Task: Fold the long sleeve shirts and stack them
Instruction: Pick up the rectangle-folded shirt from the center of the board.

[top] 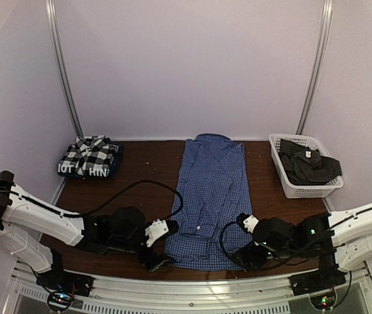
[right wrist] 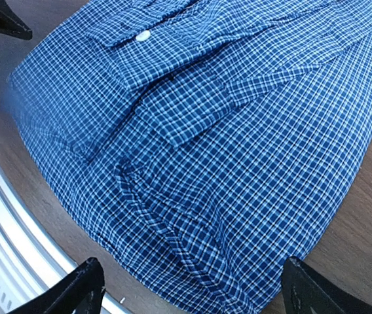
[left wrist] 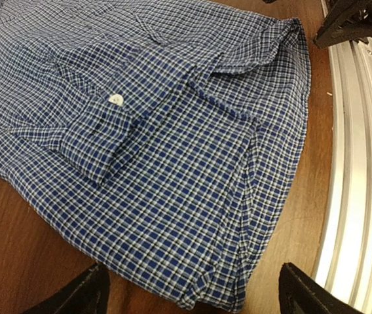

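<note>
Blue fine-check cloth is filling the middle of the scene: the blue shirt (top: 211,196) is lying flat on the brown table (top: 140,176), collar at the far end, hem at the near end, sleeves folded in over the body. From the left wrist view the blue shirt (left wrist: 173,163) is showing a cuff (left wrist: 115,99) with a white button lying across its front, and the right wrist view is catching the same cuff (right wrist: 143,36) on the blue shirt (right wrist: 225,150) from the other side.

Now the arms. The left gripper (top: 156,263) is hovering low by the hem's left corner, and its jaws are standing wide apart; in its own camera the left gripper (left wrist: 196,294) is framing the hem corner between two well-spread fingers. The right gripper (top: 248,255) is sitting at the hem's right corner, jaws gaping wide too, and the right gripper (right wrist: 196,291) is holding nothing, with the hem edge lying between its fingers.

Left of the blue shirt's collar end, a plaid shirt (top: 93,154) is resting folded on top of a navy shirt (top: 84,171) with white letters. Right of the collar end, a white basket (top: 304,191) is holding a crumpled charcoal shirt (top: 310,163). Just nearer than the hem, a metal rail (left wrist: 356,163) is running along the table's edge.
</note>
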`<control>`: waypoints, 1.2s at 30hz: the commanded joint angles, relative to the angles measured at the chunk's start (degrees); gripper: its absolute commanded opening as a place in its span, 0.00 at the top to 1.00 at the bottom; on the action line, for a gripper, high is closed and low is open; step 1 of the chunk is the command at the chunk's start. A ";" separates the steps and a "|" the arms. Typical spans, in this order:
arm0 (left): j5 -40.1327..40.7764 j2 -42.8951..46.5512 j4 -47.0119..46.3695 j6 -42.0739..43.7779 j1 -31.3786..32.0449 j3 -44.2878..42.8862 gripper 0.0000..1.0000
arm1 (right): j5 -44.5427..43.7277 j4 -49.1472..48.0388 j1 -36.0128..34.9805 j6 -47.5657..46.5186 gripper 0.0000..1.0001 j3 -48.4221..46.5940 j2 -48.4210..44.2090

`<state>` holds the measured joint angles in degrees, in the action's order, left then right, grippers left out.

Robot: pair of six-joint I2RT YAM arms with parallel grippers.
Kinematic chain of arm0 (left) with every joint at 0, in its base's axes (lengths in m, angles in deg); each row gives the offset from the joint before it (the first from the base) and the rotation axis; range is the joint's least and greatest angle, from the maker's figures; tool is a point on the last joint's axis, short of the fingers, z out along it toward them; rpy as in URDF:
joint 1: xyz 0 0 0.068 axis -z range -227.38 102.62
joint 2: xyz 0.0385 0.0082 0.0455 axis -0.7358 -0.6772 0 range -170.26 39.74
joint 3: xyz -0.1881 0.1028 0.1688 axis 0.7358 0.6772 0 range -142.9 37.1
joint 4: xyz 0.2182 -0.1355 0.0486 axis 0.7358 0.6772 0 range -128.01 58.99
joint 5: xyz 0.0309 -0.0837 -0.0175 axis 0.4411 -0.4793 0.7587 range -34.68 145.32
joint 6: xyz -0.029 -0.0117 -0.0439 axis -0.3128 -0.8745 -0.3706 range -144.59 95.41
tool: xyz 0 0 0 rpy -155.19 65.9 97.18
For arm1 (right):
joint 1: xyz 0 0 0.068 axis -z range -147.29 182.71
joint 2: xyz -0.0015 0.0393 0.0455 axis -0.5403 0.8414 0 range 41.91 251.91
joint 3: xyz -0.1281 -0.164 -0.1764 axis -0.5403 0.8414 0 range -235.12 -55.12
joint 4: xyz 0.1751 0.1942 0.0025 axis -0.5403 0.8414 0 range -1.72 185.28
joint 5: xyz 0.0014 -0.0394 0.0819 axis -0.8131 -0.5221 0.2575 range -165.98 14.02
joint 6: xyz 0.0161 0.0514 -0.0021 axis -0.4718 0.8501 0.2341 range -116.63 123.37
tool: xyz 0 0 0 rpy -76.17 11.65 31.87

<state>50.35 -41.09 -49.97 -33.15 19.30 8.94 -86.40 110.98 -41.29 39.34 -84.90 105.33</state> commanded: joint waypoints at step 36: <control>1.32 -12.87 3.03 2.67 5.46 -4.98 0.88 | -3.76 -1.51 -9.08 6.42 0.66 0.12 16.85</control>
<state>51.79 -53.38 -48.62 -27.10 23.78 2.47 -89.96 106.91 -47.93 44.28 -84.61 119.12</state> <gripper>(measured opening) 0.180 0.415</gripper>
